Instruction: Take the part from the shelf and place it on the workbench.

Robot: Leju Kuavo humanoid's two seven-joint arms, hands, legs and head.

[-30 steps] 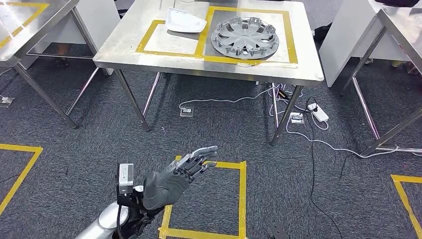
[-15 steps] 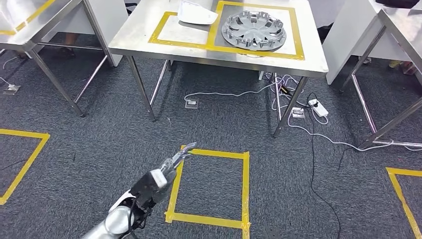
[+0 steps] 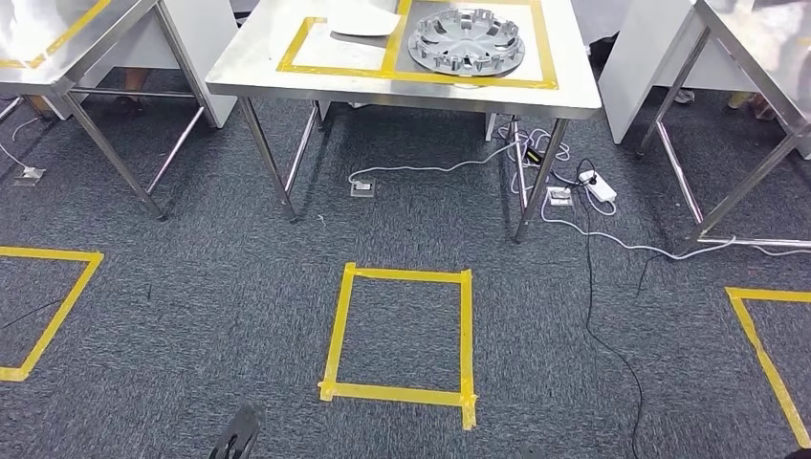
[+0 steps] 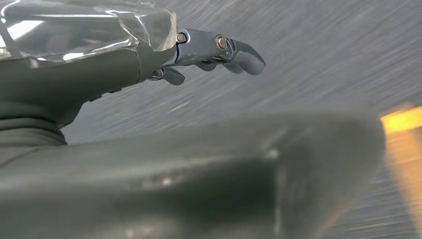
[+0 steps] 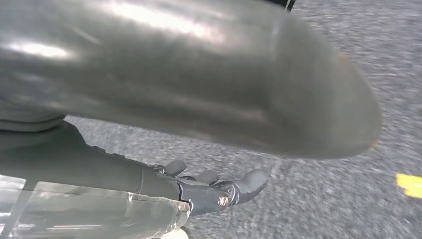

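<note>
The left arm that was reaching over the floor a moment ago is gone from the head view, and the whole scene is sitting differently, so the camera has moved. The left hand (image 4: 149, 64) is hanging over blurred grey carpet, fingers (image 4: 234, 50) stretched out and apart, gripping nothing. The right hand (image 5: 164, 184) is doing the same, its fingers (image 5: 249, 181) loose and spread with nothing in them.

Ahead, a steel workbench (image 3: 258, 72) is standing on the dark carpet (image 3: 191, 287), marked with yellow tape. The part, a silver wheel cover (image 3: 466, 41), is lying flat inside the larger taped frame, and a white sheet-like piece (image 3: 363, 21) is lying just beside it in the smaller one. White and black cables (image 3: 583, 206) are trailing under the bench near a power strip (image 3: 601, 186). A yellow taped square (image 3: 400, 333) is lying on the floor, with other steel tables (image 3: 57, 38) at both sides.
</note>
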